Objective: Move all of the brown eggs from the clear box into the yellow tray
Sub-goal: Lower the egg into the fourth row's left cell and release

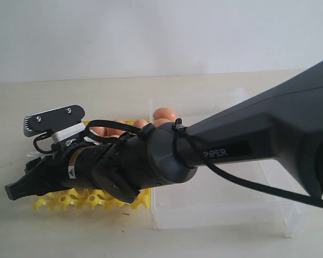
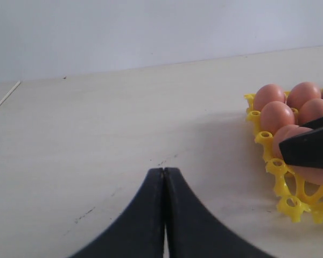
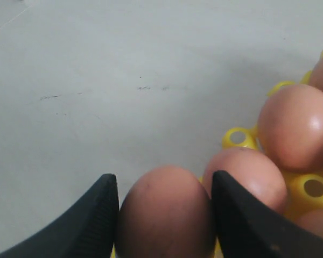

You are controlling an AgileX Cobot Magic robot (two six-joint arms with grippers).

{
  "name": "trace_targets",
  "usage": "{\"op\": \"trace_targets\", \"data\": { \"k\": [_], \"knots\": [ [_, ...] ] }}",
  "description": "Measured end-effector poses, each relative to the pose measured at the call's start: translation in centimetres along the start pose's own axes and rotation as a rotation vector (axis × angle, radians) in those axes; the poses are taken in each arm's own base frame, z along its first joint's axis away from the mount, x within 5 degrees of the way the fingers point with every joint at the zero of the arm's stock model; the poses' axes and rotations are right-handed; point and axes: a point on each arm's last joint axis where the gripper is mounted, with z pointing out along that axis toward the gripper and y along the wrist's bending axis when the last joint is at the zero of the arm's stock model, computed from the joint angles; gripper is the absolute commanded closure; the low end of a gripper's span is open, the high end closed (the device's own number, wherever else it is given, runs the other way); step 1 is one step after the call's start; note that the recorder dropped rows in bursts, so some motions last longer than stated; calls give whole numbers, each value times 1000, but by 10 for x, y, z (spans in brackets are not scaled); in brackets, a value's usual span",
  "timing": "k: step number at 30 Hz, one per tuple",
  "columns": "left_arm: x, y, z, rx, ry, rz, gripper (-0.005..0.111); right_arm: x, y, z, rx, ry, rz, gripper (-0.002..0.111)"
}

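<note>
A: Exterior: the right claw (image 1: 16,188) is hovering over the yellow tray (image 1: 59,201); brown eggs (image 1: 164,114) seem to be waiting behind it, in the clear box (image 1: 220,209)

B: Left wrist: the left claw (image 2: 164,177) is idling pinched shut and empty, with the part-filled tray beside it. Right wrist: that claw is gripping an egg (image 3: 161,215) above the tray's edge cups

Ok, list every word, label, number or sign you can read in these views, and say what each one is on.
"PIPER": white letters on the black casing of the right arm, exterior view.
Triangular sticker on that arm's wrist: too small to read.
Brown eggs, yellow tray, clear box: no text visible.
Both wrist views: nothing readable.
</note>
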Motion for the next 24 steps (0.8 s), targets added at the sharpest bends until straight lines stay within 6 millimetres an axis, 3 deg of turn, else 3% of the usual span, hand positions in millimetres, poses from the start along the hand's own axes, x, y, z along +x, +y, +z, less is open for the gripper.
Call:
{"op": "trace_targets", "data": {
  "k": [7, 17, 24],
  "knots": [
    [0, 0, 0, 0, 0, 0, 107, 0, 0, 0, 0, 0, 0, 107],
    [0, 0, 0, 0, 0, 0, 107, 0, 0, 0, 0, 0, 2, 66],
    [0, 0, 0, 0, 0, 0, 107, 0, 0, 0, 0, 0, 4, 53]
  ]
}}
